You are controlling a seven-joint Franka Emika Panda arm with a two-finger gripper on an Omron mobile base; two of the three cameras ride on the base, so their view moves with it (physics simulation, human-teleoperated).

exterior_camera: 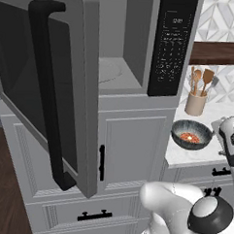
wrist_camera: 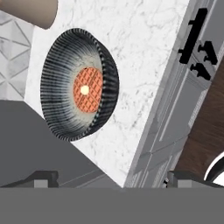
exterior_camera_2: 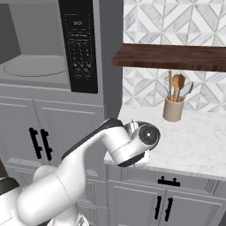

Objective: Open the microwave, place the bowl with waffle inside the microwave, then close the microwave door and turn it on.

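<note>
The gripper (wrist_camera: pixel 109 177) hangs above the counter (wrist_camera: pixel 144 61) with its jaws spread wide and nothing between them; its two dark fingertips (wrist_camera: pixel 41 178) rise at the bottom of the hand view, well apart from each other. Just beyond them sits the bowl (wrist_camera: pixel 78 85), dark and ribbed outside, paler within, resting on the white marble near the counter's front edge. The waffle (wrist_camera: pixel 87 89), a small orange-red gridded disc, lies flat in the middle of the bowl.

In the left base view the bowl (exterior_camera: pixel 192 134) stands on the counter right of the microwave (exterior_camera: pixel 137 47), with the arm's wrist just beside it at the picture's right edge. A beige crock (exterior_camera: pixel 195 103) of wooden spoons stands behind the bowl, against the patterned tile wall, under a dark wood shelf (exterior_camera: pixel 217 52).

The microwave door (exterior_camera: pixel 47 93) is swung wide open to the left, its long black bar handle (exterior_camera: pixel 49 96) facing the camera. The cavity is open, the round turntable (exterior_camera: pixel 111 72) showing on its floor. The black keypad (exterior_camera: pixel 171 44) runs down the microwave's right side. Below are grey panelled cabinet doors (exterior_camera: pixel 132 149) with short black handles.
</note>
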